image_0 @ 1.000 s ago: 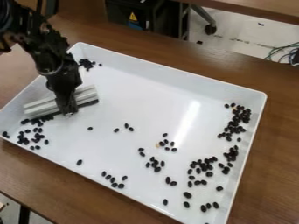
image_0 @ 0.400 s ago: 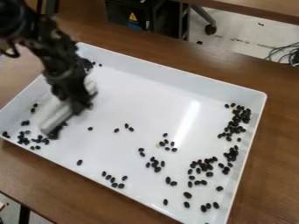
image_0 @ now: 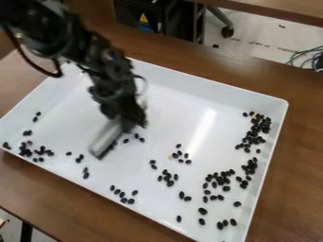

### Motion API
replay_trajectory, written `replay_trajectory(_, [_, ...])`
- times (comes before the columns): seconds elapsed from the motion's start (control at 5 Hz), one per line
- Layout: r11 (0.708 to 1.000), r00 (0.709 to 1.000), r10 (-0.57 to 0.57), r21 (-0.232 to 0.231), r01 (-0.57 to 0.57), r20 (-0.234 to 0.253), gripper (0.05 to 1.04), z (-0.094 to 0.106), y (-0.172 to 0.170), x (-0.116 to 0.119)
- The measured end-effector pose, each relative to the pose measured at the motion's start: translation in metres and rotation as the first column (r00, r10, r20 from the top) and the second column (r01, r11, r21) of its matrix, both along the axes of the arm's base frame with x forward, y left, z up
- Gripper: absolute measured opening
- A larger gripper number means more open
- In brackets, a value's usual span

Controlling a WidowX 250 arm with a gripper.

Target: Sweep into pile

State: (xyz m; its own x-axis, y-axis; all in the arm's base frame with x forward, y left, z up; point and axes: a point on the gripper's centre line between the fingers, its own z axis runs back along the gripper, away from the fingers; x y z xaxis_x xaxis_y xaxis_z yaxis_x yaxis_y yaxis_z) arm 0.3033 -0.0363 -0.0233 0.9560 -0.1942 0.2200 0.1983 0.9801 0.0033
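Observation:
My gripper [image_0: 129, 124] is over the left-centre of the white tray [image_0: 189, 78], blurred, shut on a grey-white brush [image_0: 106, 137] with dark bristles along its lower right side. The brush slants down-left from the gripper, low at the tray floor. Just right of it lie a few black beans [image_0: 137, 136]. Other beans are spread over the floor: a loose cluster [image_0: 26, 150] at the left corner, small groups along the front, and the densest heap [image_0: 217, 179] toward the right, running up the right wall.
A brown wooden table [image_0: 296, 165] surrounds the tray, whose raised walls stand on all sides. Behind are a black cabinet [image_0: 142, 16], another table edge [image_0: 284, 10] and cables [image_0: 309, 56] at the right.
The gripper and brush have moved right from the tray's left side, and the brush has turned steeper. Some beans now lie left of the brush, near the front.

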Motion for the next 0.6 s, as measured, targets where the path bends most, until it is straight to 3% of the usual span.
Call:
replay_trajectory(0.2, [0.999, 0.999, -0.035, -0.031, 0.035, 0.011, 0.364, 0.001, -0.050, -0.007])
replay_trajectory(0.6, [0.998, 0.999, -0.012, -0.067, 0.009, -0.053, 0.364, 0.002, -0.121, -0.021])
